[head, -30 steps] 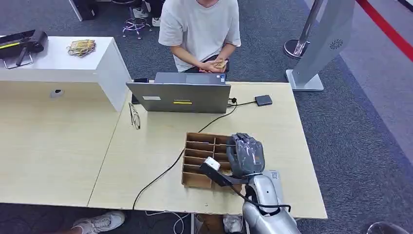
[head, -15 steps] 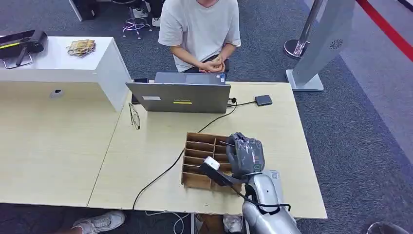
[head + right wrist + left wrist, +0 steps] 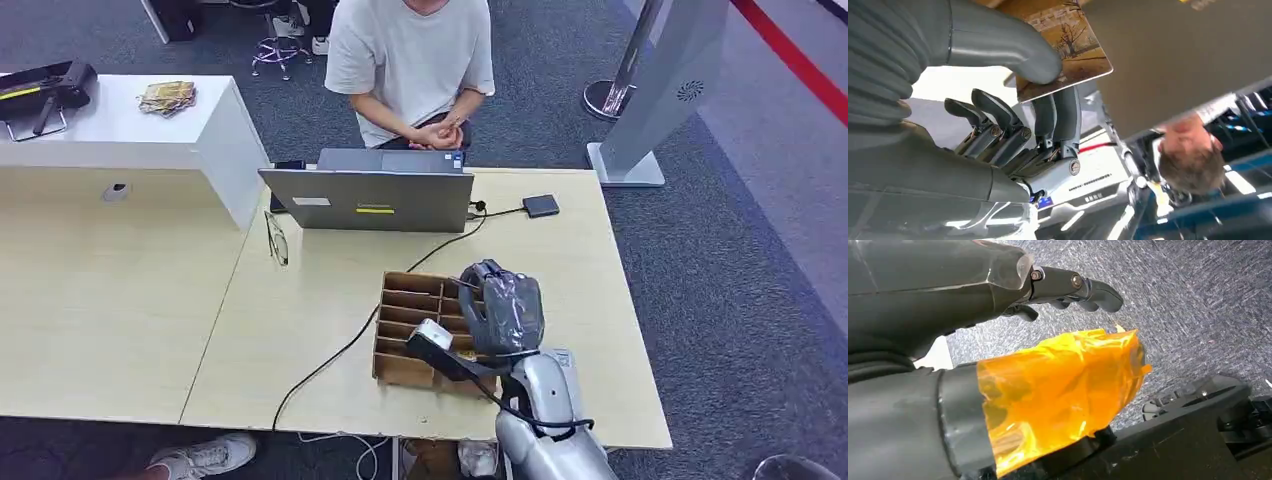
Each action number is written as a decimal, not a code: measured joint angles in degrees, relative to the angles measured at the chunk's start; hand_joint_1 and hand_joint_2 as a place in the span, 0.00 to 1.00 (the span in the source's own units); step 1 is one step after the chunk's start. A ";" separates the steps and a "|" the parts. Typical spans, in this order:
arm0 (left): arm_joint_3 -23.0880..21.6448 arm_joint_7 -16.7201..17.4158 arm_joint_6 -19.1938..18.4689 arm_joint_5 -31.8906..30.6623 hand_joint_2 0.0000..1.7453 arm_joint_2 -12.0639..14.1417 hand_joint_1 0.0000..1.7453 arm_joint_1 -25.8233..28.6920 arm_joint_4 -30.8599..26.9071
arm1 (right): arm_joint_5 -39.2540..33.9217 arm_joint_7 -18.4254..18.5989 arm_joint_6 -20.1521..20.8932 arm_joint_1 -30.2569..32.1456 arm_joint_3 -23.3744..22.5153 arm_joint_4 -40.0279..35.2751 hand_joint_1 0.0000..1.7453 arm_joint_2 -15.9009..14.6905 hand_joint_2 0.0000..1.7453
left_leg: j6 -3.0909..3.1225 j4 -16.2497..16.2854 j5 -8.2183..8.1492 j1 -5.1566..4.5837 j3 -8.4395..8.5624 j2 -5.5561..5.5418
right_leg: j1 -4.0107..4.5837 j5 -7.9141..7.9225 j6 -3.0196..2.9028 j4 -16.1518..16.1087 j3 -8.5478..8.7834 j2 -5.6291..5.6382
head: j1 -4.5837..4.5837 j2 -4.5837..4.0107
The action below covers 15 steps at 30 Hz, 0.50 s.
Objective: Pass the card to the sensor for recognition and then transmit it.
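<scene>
Quick tally: there was one laptop (image 3: pixel 368 200), one wooden divider box (image 3: pixel 405 318), one pair of glasses (image 3: pixel 276 238), one small dark sensor pad (image 3: pixel 541 206), one card (image 3: pixel 1068 47) in my right hand, and one person (image 3: pixel 412 62) sitting across the table.

The right hand (image 3: pixel 503 312) covers the near right slots of the wooden box (image 3: pixel 405 330), so whatever lies in them is hidden. In the right wrist view, the thumb hides part of the card (image 3: pixel 1060 47) and the picture's edge cuts its far end. The card's print is too small to read.
</scene>
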 joint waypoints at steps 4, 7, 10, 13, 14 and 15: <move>0.04 0.00 0.06 0.24 0.00 0.00 0.00 0.00 0.00 | -1.11 -0.78 -0.09 0.57 0.63 -4.03 1.00 0.00 1.00 | 0.00 0.00 0.00 0.00 0.00 0.00 | 0.00 0.00 0.00 0.00 0.00 0.00 | 0.00 0.00; 0.04 -0.07 0.20 0.42 0.00 0.00 0.00 0.01 0.00 | -2.14 -1.77 -0.13 0.95 1.40 -6.97 1.00 0.02 1.00 | 0.00 0.00 0.00 0.00 0.00 0.00 | 0.00 0.00 0.00 0.00 0.00 0.00 | 0.00 0.00; 0.07 -0.07 0.37 0.52 0.00 0.00 0.00 0.02 0.00 | -2.56 -1.92 -0.13 1.24 2.08 -9.90 1.00 0.00 1.00 | 0.00 0.00 0.00 0.00 0.00 0.00 | 0.00 0.00 0.00 0.00 0.00 0.00 | 0.00 0.00; 0.09 -0.09 0.54 0.72 0.00 0.00 0.00 0.02 0.00 | -2.86 -2.34 -0.22 1.58 2.84 -12.30 1.00 0.00 1.00 | 0.00 0.00 0.00 0.00 0.00 0.00 | 0.00 0.00 0.00 0.00 0.00 0.00 | 0.00 0.00; 0.09 -0.09 0.55 0.83 0.00 0.00 0.00 0.03 0.00 | -3.06 -2.53 -0.31 1.68 3.02 -13.03 1.00 0.00 1.00 | 0.00 0.00 0.00 0.00 0.00 0.00 | 0.00 0.00 0.00 0.00 0.00 0.00 | 0.00 0.00; 0.11 -0.09 0.57 0.85 0.00 0.00 0.00 0.03 0.00 | -3.54 -2.82 -0.37 1.83 3.21 -13.70 1.00 0.00 1.00 | 0.00 0.00 0.00 0.00 0.00 0.00 | 0.00 0.00 0.00 0.00 0.00 0.00 | 0.00 0.00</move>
